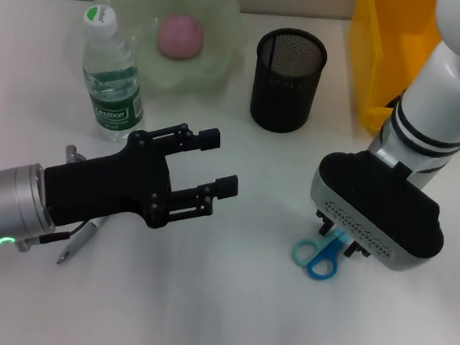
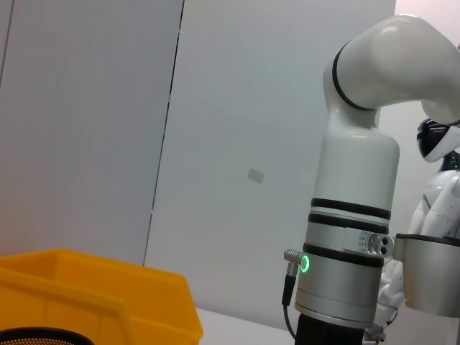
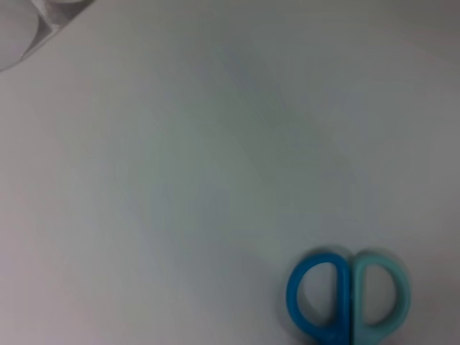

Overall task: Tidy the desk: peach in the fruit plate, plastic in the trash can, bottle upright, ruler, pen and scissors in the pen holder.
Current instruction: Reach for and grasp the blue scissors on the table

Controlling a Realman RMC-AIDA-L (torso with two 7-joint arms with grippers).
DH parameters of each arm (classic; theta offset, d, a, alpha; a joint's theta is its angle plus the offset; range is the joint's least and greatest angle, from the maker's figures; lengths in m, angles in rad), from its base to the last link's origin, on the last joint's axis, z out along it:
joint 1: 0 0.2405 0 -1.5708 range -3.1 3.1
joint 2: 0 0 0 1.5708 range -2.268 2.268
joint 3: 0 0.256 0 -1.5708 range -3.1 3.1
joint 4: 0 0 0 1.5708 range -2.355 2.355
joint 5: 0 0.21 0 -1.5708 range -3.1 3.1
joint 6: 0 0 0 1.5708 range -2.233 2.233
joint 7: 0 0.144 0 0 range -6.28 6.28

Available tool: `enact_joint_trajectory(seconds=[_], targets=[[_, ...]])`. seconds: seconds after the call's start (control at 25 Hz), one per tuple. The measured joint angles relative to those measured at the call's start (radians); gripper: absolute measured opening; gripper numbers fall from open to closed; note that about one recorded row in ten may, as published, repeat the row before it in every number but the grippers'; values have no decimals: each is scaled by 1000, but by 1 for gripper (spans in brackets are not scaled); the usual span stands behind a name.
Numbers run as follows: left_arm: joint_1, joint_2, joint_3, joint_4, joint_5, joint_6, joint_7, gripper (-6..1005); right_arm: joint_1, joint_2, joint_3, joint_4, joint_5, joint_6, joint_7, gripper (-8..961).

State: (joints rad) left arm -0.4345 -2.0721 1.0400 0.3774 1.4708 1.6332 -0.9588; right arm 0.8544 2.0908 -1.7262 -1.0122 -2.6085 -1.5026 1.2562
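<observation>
— Hovering low over the scissors [image 1: 318, 255], is that the right end effector [image 1: 339, 238]?
— Yes, on the near right of the bench [image 1: 232, 319]; its fingers show below the body, about half open and closing around the scissors. Only the blue handle loops show.
— And the left end effector [image 1: 214, 164]?
— Spread wide, holding nothing, near left above the pen [image 1: 76, 245].
— The rest?
— Peach [image 1: 181, 36] in the fruit plate [image 1: 220, 17], bottle [image 1: 111, 78] upright, pen holder [image 1: 288, 80] far centre.
</observation>
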Motion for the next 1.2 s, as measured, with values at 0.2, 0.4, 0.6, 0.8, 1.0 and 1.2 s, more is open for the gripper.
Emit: enact_joint_trajectory(seconds=[0.2, 0.4, 0.6, 0.8, 1.0, 1.2], targets=[[1, 1, 0, 0, 0, -2, 0, 697, 1, 0, -13, 2, -1, 2, 14, 390], [2, 1, 0, 0, 2, -3, 0, 697, 3, 0, -26, 5, -1, 7, 21, 368], [4, 1, 0, 0, 2, -4, 0, 697, 3, 0, -27, 7, -1, 12, 21, 339], [5, 1, 0, 0, 0, -3, 0, 697, 3, 0, -27, 8, -2, 22, 22, 278], [4, 1, 0, 0, 0, -1, 0, 697, -3, 0, -25, 2, 2, 22, 24, 229], [6, 1, 0, 13, -1, 1, 0, 697, -8, 0, -17, -1, 5, 22, 30, 230]])
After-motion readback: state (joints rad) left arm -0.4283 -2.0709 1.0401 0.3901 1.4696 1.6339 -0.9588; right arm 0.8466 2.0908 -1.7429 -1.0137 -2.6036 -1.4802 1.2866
